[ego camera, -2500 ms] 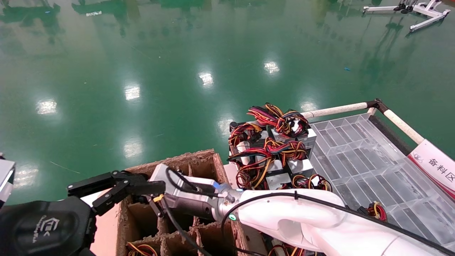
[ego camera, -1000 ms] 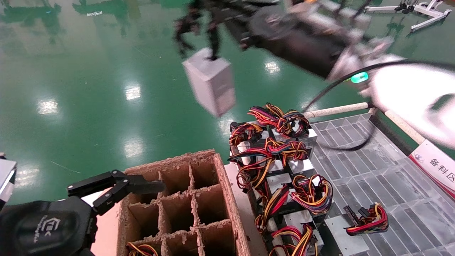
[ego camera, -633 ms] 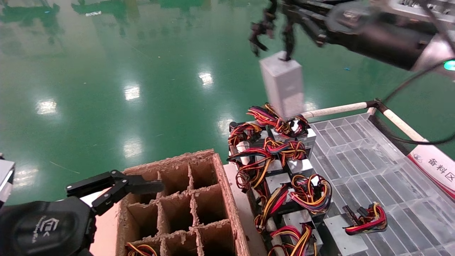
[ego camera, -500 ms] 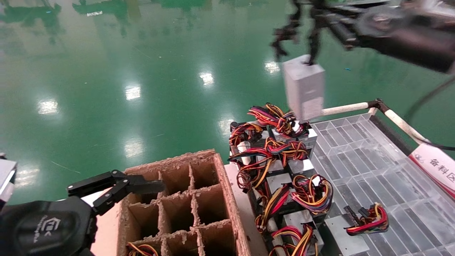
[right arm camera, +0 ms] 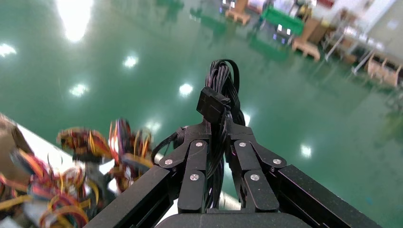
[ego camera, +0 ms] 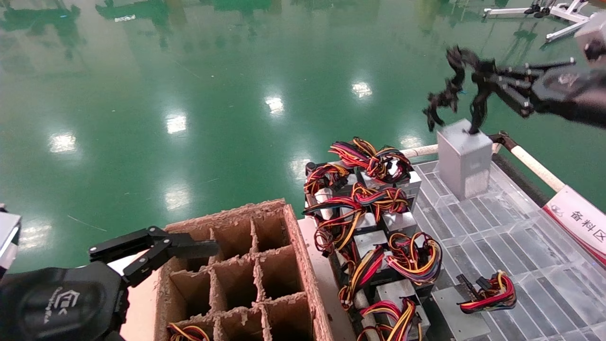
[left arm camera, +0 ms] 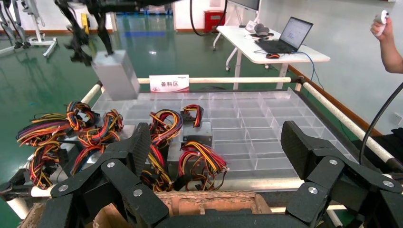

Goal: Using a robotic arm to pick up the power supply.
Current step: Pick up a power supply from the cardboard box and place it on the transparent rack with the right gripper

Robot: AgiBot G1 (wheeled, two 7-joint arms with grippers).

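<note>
The power supply (ego camera: 464, 158), a plain silver-grey box, hangs upright by its black cables (ego camera: 447, 97) from my right gripper (ego camera: 483, 83), over the far corner of the clear tray (ego camera: 478, 222). In the right wrist view the right gripper (right arm camera: 219, 130) is shut on the black cable bunch (right arm camera: 222, 90), and the box is hidden below it. The left wrist view shows the power supply (left arm camera: 116, 73) hanging beyond the coloured wires. My left gripper (ego camera: 182, 246) is parked open at the cardboard crate's far left corner, and the left gripper (left arm camera: 214, 142) holds nothing.
A cardboard crate (ego camera: 236, 265) with divided cells stands at the lower middle. Several grey boxes with red, yellow and orange wires (ego camera: 374, 199) crowd the tray's left side. A white rail (ego camera: 450, 146) and a sign (ego camera: 580, 220) border the tray. A person's hand (left arm camera: 387, 33) shows far off.
My right gripper lifted the power supply out of the cardboard crate, swung it up and to the right, and has now lowered it over the tray's far corner. The left arm stayed still.
</note>
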